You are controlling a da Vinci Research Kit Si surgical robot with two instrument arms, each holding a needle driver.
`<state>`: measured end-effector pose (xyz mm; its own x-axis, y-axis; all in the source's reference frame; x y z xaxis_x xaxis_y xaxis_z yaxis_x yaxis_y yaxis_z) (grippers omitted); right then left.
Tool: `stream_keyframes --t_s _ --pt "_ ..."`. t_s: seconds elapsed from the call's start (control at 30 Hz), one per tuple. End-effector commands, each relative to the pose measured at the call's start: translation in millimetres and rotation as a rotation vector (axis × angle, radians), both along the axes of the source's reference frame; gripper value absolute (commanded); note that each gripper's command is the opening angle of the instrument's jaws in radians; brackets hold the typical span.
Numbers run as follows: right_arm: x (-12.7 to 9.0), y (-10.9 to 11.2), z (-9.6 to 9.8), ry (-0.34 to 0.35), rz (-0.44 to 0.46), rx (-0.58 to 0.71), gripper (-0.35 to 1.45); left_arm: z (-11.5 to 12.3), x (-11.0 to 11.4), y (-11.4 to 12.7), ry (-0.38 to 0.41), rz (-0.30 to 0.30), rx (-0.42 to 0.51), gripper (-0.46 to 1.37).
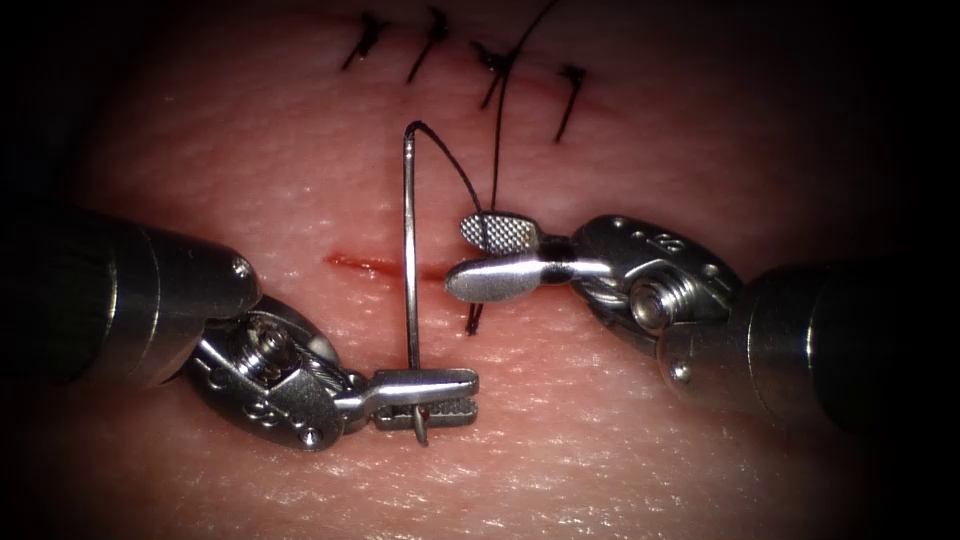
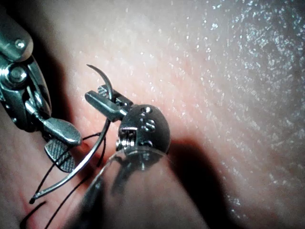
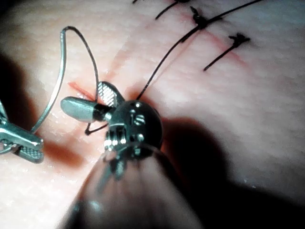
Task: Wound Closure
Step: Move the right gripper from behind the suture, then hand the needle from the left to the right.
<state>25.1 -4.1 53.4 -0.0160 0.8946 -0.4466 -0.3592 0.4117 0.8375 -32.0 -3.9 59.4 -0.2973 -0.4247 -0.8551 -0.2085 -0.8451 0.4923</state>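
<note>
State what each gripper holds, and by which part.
The left gripper is shut on the needle near its pointed end; the needle is out of the tissue. The right gripper is open, holding nothing, with the thread beside it.

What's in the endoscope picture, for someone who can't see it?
The left gripper is shut on the curved needle near its point, above the tissue. The right gripper is open over the cut, beside the black thread.

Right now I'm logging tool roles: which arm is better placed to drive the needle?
Left, probably. The left tool is shut on the needle near its point, free of the tissue; the right tool is open, holding nothing, beside the thread.
</note>
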Motion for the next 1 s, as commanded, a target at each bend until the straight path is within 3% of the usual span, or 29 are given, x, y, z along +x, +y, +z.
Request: stream_keyframes --t_s 0.03,0.43,1.0 --pt "0.0 0.0 0.0 0.004 -0.002 -0.001 1.09 0.0 0.0 0.0 0.005 0.009 0.003 -0.35" --pt "-0.2 0.2 0.0 0.003 -0.007 -0.005 1.1 0.0 -0.1 0.0 0.01 0.01 -0.008 -0.35" --pt "-2.3 0.7 0.2 -0.029 -0.015 -0.046 1.07 0.1 0.0 0.0 0.015 0.014 -0.025 -0.35"
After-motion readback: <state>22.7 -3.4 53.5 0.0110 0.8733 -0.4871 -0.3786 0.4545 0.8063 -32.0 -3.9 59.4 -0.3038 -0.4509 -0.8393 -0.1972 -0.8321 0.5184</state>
